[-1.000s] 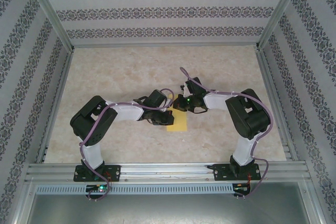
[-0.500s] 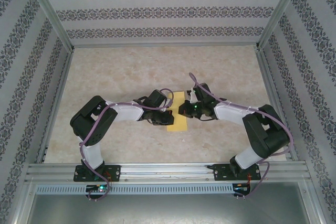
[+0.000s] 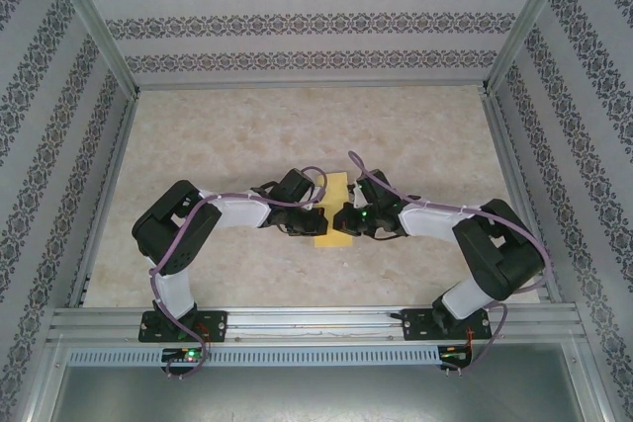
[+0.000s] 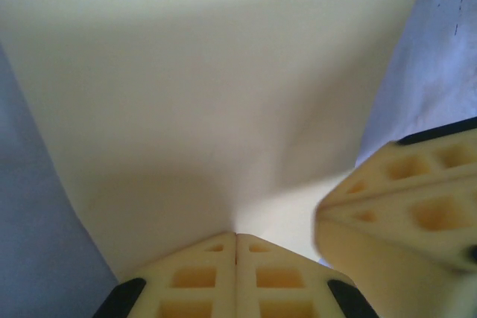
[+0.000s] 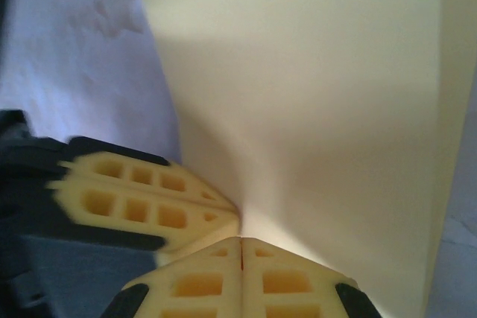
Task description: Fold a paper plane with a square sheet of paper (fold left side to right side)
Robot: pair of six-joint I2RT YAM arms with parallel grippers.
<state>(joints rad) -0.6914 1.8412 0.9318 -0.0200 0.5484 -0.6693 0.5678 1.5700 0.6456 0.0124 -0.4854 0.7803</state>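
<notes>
The square sheet of paper (image 3: 334, 238) is yellow and lies flat at the table's middle as a narrow rectangle, not a pointed paper plane. My left gripper (image 3: 318, 219) is shut, its tips resting on the sheet's left part. My right gripper (image 3: 340, 219) is also shut and comes in from the right, its tips down on the paper close beside the left one. In the left wrist view the paper (image 4: 223, 94) spreads ahead of my shut left gripper (image 4: 236, 236), with the right fingers (image 4: 417, 214) alongside. The right wrist view has paper (image 5: 313, 94), the right gripper (image 5: 241, 238) and left fingers (image 5: 141, 199).
The marbled tabletop (image 3: 227, 135) stretches around the paper. Patterned walls stand at the back (image 3: 316, 22) and on both sides. A metal rail (image 3: 316, 321) carrying the arm bases runs along the near edge.
The right arm swung its elbow out to the right and its gripper slid nearer along the paper, uncovering the sheet's far end. It now sits beside the left gripper, which stayed put.
</notes>
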